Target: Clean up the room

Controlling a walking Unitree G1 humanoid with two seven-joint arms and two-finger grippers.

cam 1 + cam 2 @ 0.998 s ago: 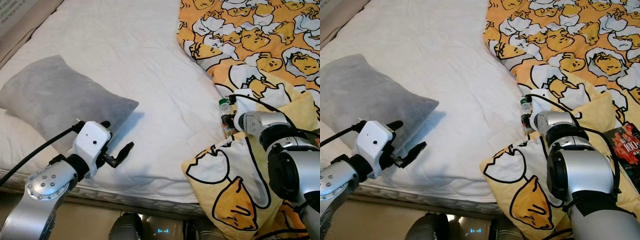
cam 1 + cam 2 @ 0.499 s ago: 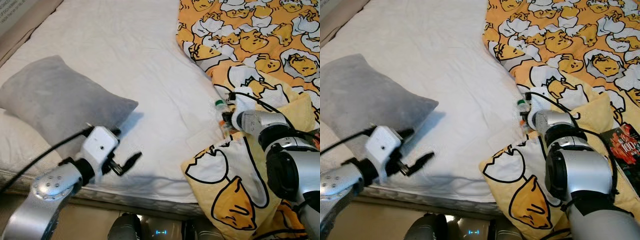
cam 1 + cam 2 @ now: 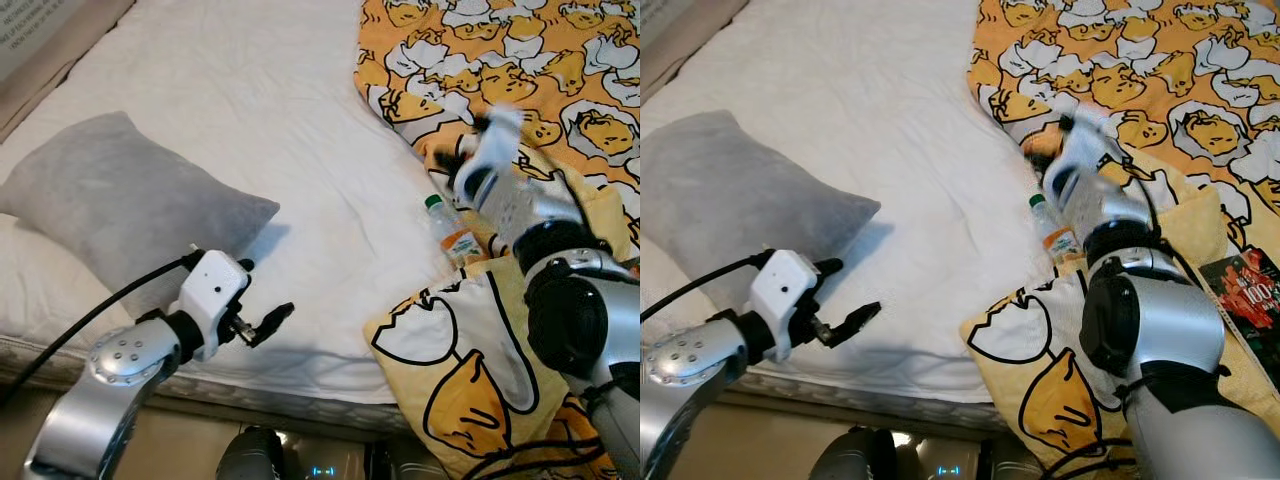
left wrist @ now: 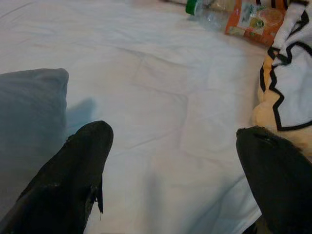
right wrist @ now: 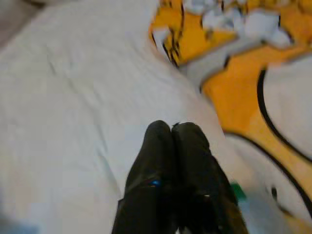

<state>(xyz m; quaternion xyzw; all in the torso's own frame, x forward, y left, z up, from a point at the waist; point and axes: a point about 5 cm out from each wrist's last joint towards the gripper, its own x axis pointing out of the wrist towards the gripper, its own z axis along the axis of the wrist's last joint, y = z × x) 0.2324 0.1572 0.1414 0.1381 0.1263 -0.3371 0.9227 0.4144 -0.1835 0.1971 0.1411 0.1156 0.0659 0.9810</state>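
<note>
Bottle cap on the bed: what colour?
Green; the bottle cap shows best in the left wrist view.

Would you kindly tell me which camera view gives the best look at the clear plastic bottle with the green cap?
The left wrist view: the clear plastic bottle with the green cap lies close and sharp, orange label readable. Both eye views show it smaller, lying on the white sheet beside the yellow cartoon blanket. The right wrist view gives a blurred green glimpse.

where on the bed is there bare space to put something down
The widest bare patch is the white sheet between the grey pillow and the yellow blanket. It is crowded near the plastic bottle at the blanket's edge.
</note>
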